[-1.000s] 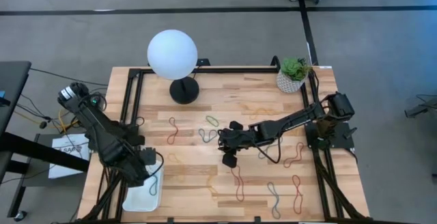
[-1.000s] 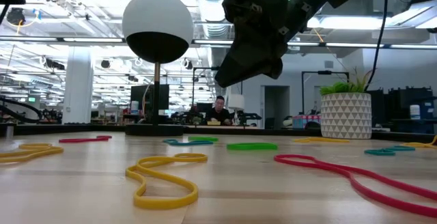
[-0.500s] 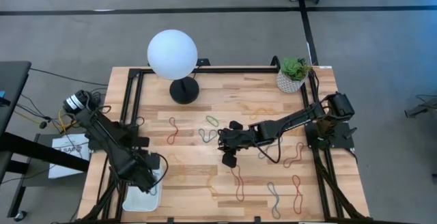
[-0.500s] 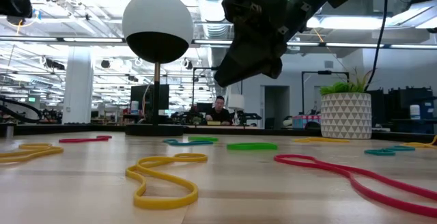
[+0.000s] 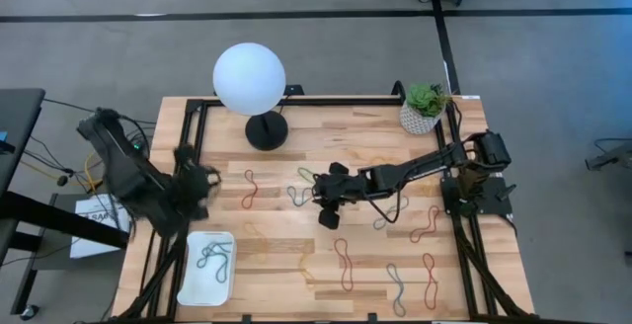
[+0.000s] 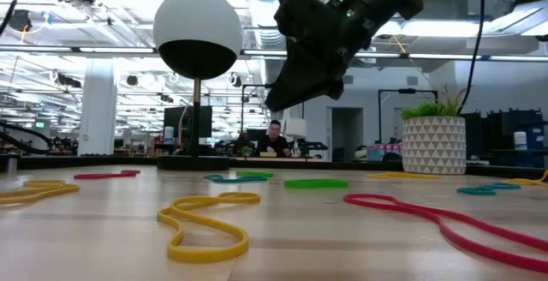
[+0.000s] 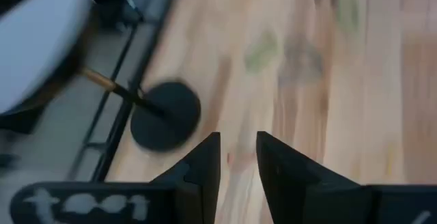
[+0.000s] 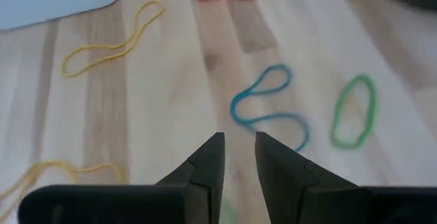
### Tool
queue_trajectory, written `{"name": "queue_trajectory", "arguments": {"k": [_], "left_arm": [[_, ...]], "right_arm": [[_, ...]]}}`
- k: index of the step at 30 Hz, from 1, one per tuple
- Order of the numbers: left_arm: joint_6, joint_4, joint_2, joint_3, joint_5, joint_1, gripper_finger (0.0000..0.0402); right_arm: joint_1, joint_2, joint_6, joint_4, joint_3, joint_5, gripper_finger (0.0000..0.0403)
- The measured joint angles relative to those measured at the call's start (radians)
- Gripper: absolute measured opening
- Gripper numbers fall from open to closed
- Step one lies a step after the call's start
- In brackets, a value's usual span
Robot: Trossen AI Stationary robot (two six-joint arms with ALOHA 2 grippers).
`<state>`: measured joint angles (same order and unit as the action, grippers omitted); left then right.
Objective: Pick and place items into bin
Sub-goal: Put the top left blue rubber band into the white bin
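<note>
rubber bands (image 5: 345, 263) lie scattered across the table (image 5: 296, 136); a few sit in the white bin (image 5: 188, 270) at its near-left corner. left claw (image 7: 237, 152) hangs slightly parted and empty beside the lamp base (image 7: 164, 113). right claw (image 8: 239, 154), narrowly parted and empty, hovers over a blue band (image 8: 268, 108) mid-table.

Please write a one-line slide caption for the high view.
Two dark arms over a wooden table strewn with thin coloured rubber bands; small white shallow bin holds a blue-grey band.
</note>
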<state>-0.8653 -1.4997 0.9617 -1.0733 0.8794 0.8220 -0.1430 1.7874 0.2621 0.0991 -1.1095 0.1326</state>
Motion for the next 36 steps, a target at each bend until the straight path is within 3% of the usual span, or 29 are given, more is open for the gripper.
{"name": "queue_trajectory", "arguments": {"k": [4,10,16,26,33,36], "left_arm": [[-0.094,0.091,-0.140,0.019,0.129,0.000,0.0087],[-0.055,0.185,-0.242,0.113,0.140,0.000,0.0087],[-0.080,0.214,-0.246,0.199,0.175,-0.001,0.0087],[-0.088,0.244,-0.205,0.260,0.177,-0.001,0.0087],[-0.077,0.286,-0.175,0.260,0.178,-0.001,0.0086],[-0.077,0.290,-0.172,0.260,0.181,-0.001,0.0086]], "right_arm": [[0.001,0.000,-0.070,-0.112,0.000,-0.002,0.0076],[-0.006,0.000,-0.159,-0.181,0.000,-0.007,0.0076],[0.007,0.000,-0.158,-0.167,0.000,-0.058,0.0091],[0.018,0.000,-0.184,-0.182,0.000,-0.056,0.0180],[0.021,0.068,-0.184,-0.246,-0.001,-0.057,0.0180],[0.034,0.144,-0.184,-0.234,-0.062,-0.059,0.0172]]}}
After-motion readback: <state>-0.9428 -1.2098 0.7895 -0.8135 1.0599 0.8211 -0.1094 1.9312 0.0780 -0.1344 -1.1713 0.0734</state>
